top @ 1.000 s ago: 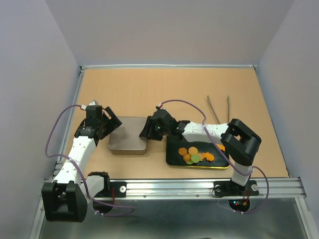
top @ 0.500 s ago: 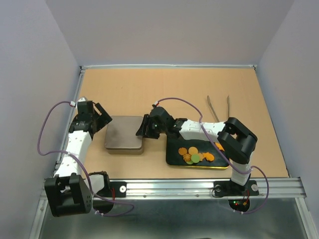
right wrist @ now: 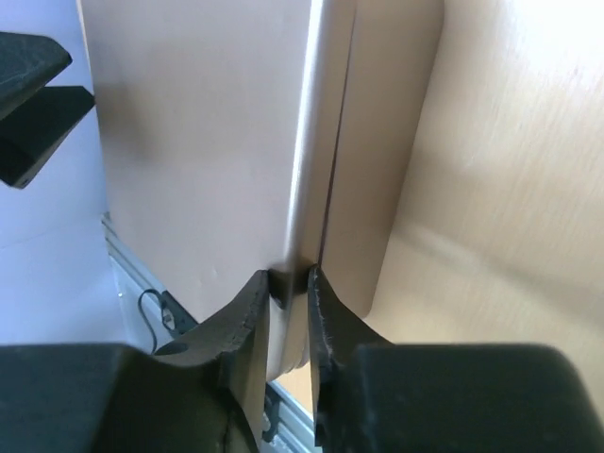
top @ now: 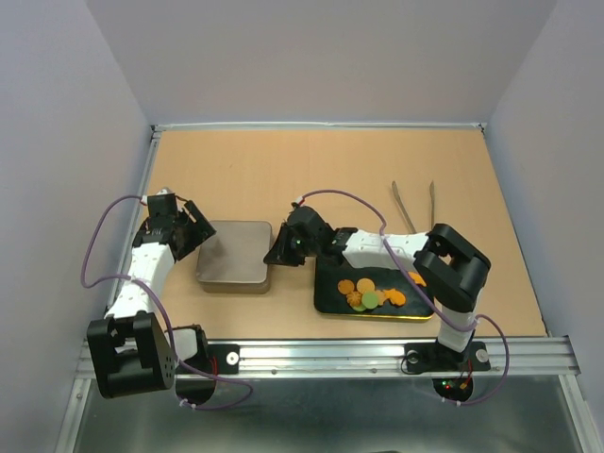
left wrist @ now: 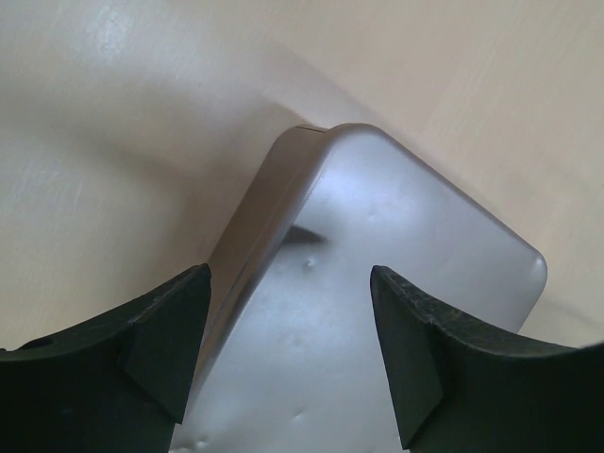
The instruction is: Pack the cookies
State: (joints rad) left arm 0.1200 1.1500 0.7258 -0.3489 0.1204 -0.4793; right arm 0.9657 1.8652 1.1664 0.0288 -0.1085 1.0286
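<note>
Pale lavender walls are closing in a wooden table (top: pixel 330 170), where a flat metal tin (top: pixel 234 257) is sitting left of centre with its lid (right wrist: pixel 189 142) on. The cookies (top: pixel 370 294) are lying in a small heap on a black tray (top: pixel 326 288) just right of the tin, toward the near edge. Tongs (top: pixel 412 208) are resting well apart on the far right.

The right gripper (right wrist: pixel 288 288) is pinching the lid's right rim, its fingers nearly pressed together on that thin edge. The left gripper (left wrist: pixel 293 330) is hovering with jaws spread wide over the tin's far-left corner, seemingly gripping nothing.

The cookies are looking light, stiff and brittle, likely to crumble under a hard squeeze or skid on the smooth tray. Each is probably calling for a gentle pinch across its edges, taken from the heap's open side.
</note>
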